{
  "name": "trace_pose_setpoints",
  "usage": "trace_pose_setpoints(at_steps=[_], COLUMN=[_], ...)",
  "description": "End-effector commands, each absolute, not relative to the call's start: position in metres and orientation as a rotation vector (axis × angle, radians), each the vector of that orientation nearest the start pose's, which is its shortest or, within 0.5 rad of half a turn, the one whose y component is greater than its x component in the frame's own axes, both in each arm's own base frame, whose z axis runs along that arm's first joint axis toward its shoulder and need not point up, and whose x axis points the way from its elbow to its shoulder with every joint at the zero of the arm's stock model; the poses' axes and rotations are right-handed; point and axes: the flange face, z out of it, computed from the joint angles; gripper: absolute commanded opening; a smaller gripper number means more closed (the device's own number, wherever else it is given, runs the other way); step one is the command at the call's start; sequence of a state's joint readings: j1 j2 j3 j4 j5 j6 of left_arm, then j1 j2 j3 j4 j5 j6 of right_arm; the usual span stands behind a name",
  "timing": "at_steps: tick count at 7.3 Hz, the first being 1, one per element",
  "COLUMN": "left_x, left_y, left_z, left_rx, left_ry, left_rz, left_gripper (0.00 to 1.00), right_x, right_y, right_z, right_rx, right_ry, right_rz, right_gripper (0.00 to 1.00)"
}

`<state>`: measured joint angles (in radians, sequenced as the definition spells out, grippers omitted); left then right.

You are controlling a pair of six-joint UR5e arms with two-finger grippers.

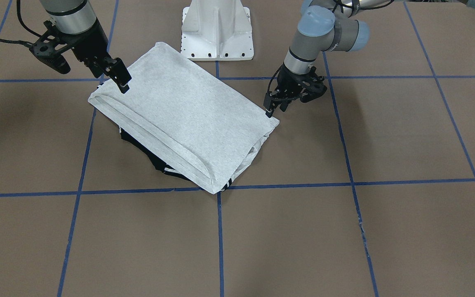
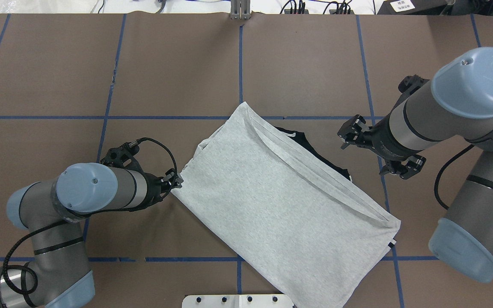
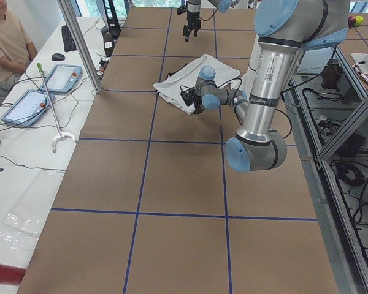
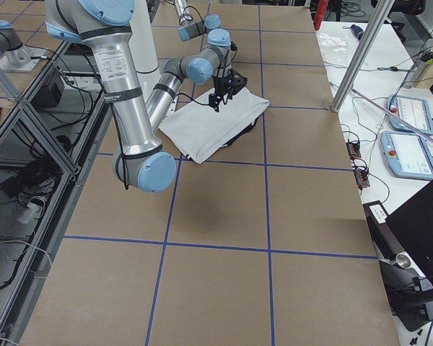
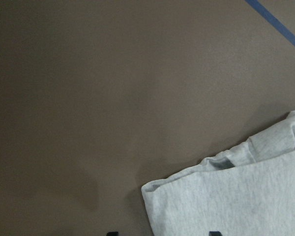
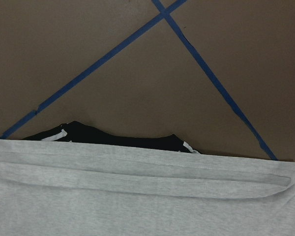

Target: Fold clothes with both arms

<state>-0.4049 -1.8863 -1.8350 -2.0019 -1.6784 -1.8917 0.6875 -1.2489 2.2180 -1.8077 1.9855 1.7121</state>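
One T-shirt (image 1: 188, 119) lies folded on the brown desk (image 1: 406, 132), a slanted grey oblong at the centre of the front-facing view, just below the single white pedestal (image 1: 217, 33). Its plain grey side faces up. One strip of black fabric (image 2: 315, 149) shows from beneath its long edge, toward the upper right in the overhead view. Blue tape lines (image 1: 219, 231) mark the desk into squares, and the shirt's lowest corner in the front-facing view touches one crossing of them.

Two arms are in view. The left arm (image 2: 101, 188) comes in from the lower left of the overhead view. The left gripper (image 1: 272, 110) sits low at the shirt's right-hand corner in the front-facing view. In its wrist view two fingertips (image 5: 214, 232) show at the bottom edge, spread apart and released, with the shirt's corner lying between them and not pinched.

The right arm (image 2: 422, 124) comes in from the right of the overhead view. The right gripper (image 1: 124, 87) hangs over the shirt's upper left edge in the front-facing view, above the cloth. Its wrist view shows only the shirt and desk, with no fingers in it. Its fingers are released.

One person (image 3: 9, 43) sits at the upper left of the left-side view.
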Motion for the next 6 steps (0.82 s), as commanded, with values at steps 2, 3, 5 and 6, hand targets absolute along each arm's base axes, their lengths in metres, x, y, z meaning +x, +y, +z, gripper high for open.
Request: trace_pose_setpoints(at_steps=[2,3,5,6], left_x=[0.517,0.52,0.518,0.517], left_y=[-0.359,-0.36,-0.362,-0.362], left_z=[0.316,0.324,0.331,0.33], left_rx=[-0.023,-0.023,-0.007,-0.007], left_ry=[1.026,1.009,0.997,0.998], left_rz=[-0.625,-0.628,-0.64,-0.639], left_gripper=[0.58,0.53,0.38,0.0], right_x=[-0.328,-0.33,-0.339,-0.344], right_y=[-0.383,-0.384,-0.383,-0.386], right_z=[0.249,0.25,0.255,0.251], right_rx=[-0.197,-0.199,-0.208,-0.208], right_ry=[-0.8,-0.795,-0.782,-0.786], right_rz=[0.624,0.624,0.619,0.617], right_gripper=[1.0,1.0,1.0,1.0])
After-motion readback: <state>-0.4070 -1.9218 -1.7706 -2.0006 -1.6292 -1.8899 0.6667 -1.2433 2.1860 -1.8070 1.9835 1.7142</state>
